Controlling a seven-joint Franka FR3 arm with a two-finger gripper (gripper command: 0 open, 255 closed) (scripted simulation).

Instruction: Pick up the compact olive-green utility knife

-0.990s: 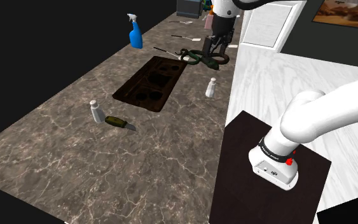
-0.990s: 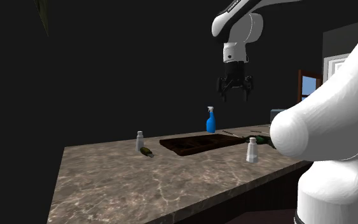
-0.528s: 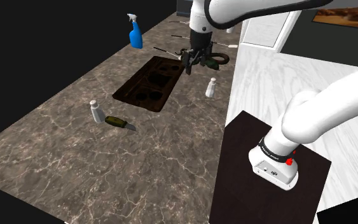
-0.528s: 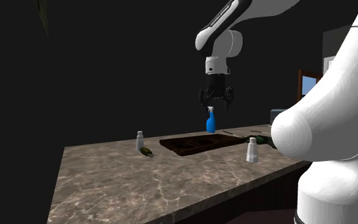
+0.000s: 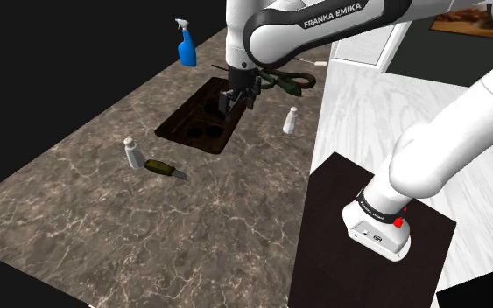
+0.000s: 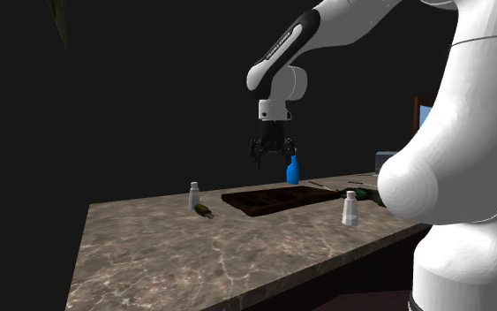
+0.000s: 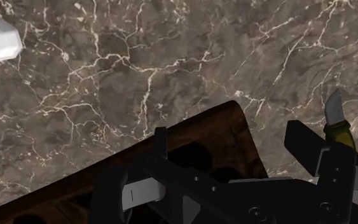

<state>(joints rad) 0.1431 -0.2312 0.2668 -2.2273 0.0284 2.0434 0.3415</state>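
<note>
The utility knife [image 5: 163, 167], with an olive-green handle and a short grey blade, lies flat on the brown marble counter [image 5: 95, 201] beside a white shaker [image 5: 132, 153]. In the second exterior view the knife [image 6: 204, 210] rests just in front of that shaker [image 6: 193, 195]. My gripper [image 5: 235, 96] hangs open over the dark brown tray [image 5: 202, 118], well above the counter and away from the knife. It holds nothing [image 6: 271, 154]. In the wrist view the knife's blade and handle tip [image 7: 336, 119] peek out past one finger [image 7: 329, 168] of the gripper [image 7: 222, 184].
A blue spray bottle [image 5: 186, 44] stands at the counter's far end, near a dark green object [image 5: 290, 80]. A second white shaker [image 5: 291, 120] stands by the counter edge nearest the stand [image 5: 371, 232]. A black area lies beyond the counter's far side.
The gripper has swung from the far end of the counter toward the shoulder view's left and come lower, now over the tray. Knife and shakers have not moved.
</note>
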